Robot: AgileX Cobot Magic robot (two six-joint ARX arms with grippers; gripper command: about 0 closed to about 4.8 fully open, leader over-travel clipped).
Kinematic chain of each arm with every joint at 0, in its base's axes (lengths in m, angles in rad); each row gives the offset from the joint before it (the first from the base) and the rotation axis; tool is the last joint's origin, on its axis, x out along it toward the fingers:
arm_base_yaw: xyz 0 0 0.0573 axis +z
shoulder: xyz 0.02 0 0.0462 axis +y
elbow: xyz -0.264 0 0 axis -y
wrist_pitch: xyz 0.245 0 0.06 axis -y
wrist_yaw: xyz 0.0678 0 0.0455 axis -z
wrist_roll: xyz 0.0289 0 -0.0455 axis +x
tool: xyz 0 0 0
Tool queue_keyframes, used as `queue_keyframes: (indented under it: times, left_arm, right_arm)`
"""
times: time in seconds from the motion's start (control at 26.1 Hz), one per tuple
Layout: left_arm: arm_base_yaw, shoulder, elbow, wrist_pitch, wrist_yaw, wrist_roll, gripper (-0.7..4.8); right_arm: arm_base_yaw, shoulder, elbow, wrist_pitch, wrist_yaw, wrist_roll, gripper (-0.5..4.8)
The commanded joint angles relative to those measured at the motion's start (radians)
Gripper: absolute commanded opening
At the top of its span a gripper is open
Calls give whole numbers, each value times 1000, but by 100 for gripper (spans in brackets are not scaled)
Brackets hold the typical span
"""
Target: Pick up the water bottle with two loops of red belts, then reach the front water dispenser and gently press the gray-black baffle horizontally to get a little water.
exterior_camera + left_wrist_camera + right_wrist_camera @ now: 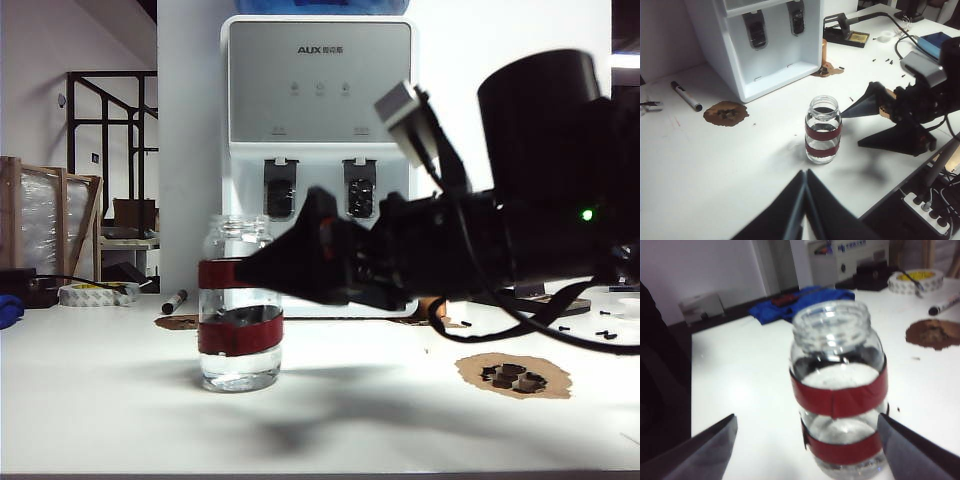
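Water bottle: clear glass jar, no lid, two dark-red bands, upright on white table, approx mid-table, toward front edge, in front of dispenser bay.
Water dispenser: white box w/ gray AUX panel, at table's back edge, two dark spout levers, nothing touching them.
Right gripper: jaws spread wide, one finger either side of bottle body around upper band; gaps visible both sides, no contact. In ext view the arm comes in level from the right, fingertip overlapping the upper band.
Left gripper: fingers pressed together to a point, empty, above table's front edge, short of bottle.
Marker: lying on table near back-left, beside brown patch.
Tape roll: far left edge.
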Motion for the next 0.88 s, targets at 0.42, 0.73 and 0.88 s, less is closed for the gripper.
queue_keyframes:
  times: [0.42, 0.73, 0.88]
  left_arm:
    - [0, 2, 5, 51, -1, -10, -5]
    - [0, 2, 5, 68, -1, -45, -5]
    - [0, 2, 5, 66, -1, -45, -5]
  right_arm:
    - [3, 45, 71, -70, 0, -41, 479]
    - [3, 107, 126, -69, 1, -40, 479]
    - [3, 132, 149, -69, 2, -40, 479]
